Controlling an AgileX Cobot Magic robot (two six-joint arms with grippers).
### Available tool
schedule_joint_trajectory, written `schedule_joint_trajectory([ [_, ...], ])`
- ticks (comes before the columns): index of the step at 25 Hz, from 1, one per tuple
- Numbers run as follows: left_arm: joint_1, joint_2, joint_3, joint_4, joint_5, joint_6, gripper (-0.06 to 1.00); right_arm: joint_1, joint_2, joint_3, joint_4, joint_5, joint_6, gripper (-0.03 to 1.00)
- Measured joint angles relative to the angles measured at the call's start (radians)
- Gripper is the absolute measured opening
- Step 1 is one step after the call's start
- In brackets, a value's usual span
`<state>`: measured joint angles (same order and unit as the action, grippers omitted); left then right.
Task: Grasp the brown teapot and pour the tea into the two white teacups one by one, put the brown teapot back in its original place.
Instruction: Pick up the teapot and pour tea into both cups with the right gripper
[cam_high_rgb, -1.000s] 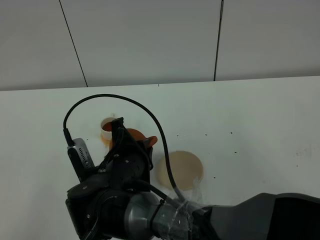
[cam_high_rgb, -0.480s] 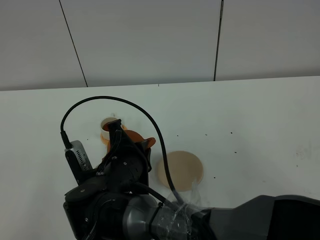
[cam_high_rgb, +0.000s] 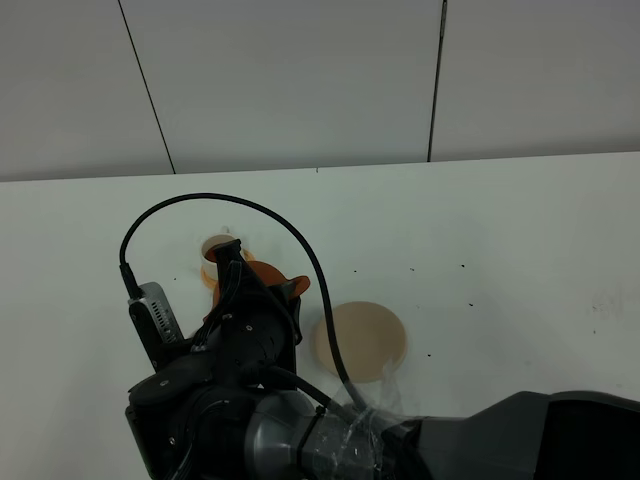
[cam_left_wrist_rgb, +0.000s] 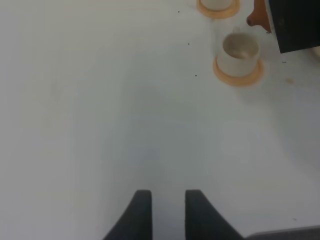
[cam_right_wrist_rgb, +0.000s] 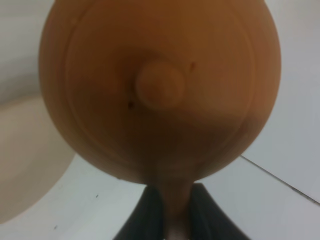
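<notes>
The brown teapot fills the right wrist view, lid knob facing the camera. My right gripper is shut on its loop handle. From the high camera the teapot shows just past my right arm, off the beige disc and to its left. One white teacup stands right behind the teapot. Both teacups sit on orange coasters in the left wrist view, with the teapot's spout beside them. My left gripper hovers over bare table, fingers close together and nothing between them.
The white table stretches to the right and back, up to a pale panelled wall. My right arm's black cable arcs over the teapot. The right arm's bulk hides the near-left part of the table.
My right arm has barely moved with the teapot. The visible teacup has not moved.
</notes>
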<state>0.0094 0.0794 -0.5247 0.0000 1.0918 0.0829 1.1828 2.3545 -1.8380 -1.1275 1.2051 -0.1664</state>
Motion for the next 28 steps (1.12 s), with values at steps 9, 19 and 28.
schedule_joint_trajectory([
  [9,0.000,0.000,0.000,0.000,0.000,0.000,0.23,0.012,0.000,0.000,-0.006,0.000,0.001,0.10],
  [19,0.000,0.000,0.000,0.000,0.000,0.000,0.23,0.024,0.000,0.000,-0.007,0.000,-0.011,0.10],
  [28,0.000,0.000,0.000,0.000,0.000,0.000,0.23,0.024,0.000,0.000,-0.016,0.000,-0.025,0.10],
])
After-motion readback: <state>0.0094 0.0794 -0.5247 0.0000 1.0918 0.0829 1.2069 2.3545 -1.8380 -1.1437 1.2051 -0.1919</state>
